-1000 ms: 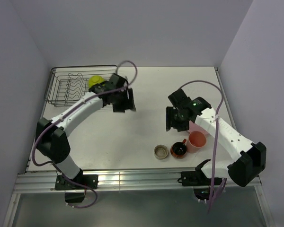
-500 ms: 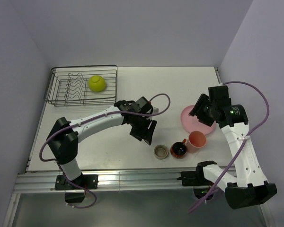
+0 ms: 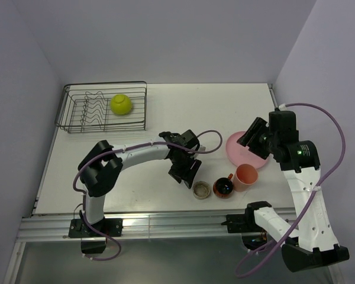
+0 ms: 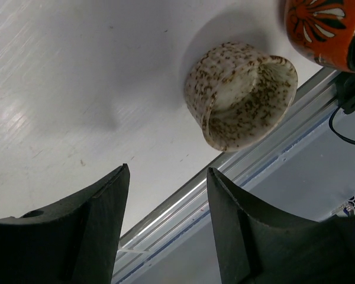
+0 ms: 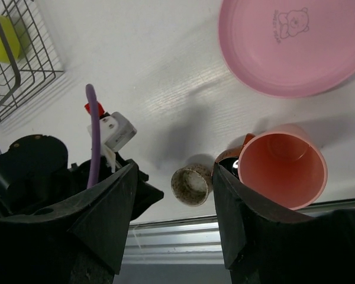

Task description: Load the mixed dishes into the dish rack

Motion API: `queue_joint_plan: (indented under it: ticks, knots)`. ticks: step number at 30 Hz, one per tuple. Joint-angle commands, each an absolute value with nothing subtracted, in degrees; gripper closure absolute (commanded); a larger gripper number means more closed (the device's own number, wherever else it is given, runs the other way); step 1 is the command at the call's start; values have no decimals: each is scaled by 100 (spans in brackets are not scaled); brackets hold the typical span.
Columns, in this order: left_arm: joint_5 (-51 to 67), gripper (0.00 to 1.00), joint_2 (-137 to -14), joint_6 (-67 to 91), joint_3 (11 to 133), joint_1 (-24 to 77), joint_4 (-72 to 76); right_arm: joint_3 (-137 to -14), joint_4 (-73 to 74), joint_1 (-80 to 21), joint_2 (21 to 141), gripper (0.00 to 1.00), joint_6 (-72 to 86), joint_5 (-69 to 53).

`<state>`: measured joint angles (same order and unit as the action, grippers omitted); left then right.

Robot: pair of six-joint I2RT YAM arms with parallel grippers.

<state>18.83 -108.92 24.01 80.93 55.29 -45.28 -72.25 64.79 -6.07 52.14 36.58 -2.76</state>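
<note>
Small beige-grey round cup point(image 3: 201, 190) stands upright, mouth up, just left of the small orange-red mug point(image 3: 223, 187). Left gripper point(image 4: 167, 171) hangs near the mug's left, jaws parted, empty. Right gripper point(image 5: 174, 168), beyond the mug, is likewise parted and empty.

The dish rack point(image 3: 103, 84) sits at the far left corner of the desk point(image 3: 177, 112), with the bowl point(image 3: 120, 104) inside it toward its right end. Well apart from it, three pieces stand in a row along the near edge. The small round cup point(image 3: 201, 190) is leftmost, the mug point(image 3: 223, 187) is just to its right, and the tall cup point(image 3: 247, 176) is right of the mug. The plate point(image 3: 239, 147) lies behind the tall cup, close but apart. The left end effector point(image 3: 186, 173) is just left of the small round cup, and the right end effector point(image 3: 254, 133) is over the plate's far side.
</note>
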Motion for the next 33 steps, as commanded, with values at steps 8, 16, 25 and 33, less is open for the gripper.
queue_joint_plan:
  ticks: [8,16,25,33]
  knots:
    - [1777,39,-10961,2048,8482,5590,-4579,-6654,6460,-589,5352,43,3437,-1105]
    - [1547,37,-10257,2373,7963,4424,-4746,-6143,5978,-2204,6106,45,3410,-1064]
    - [1749,34,-9862,2505,8762,3490,-5036,-6047,5336,-3268,7356,53,2848,-1134]
    - [2179,35,-9431,2716,8499,2963,-4852,-5573,4948,-3559,7918,59,2584,-870]
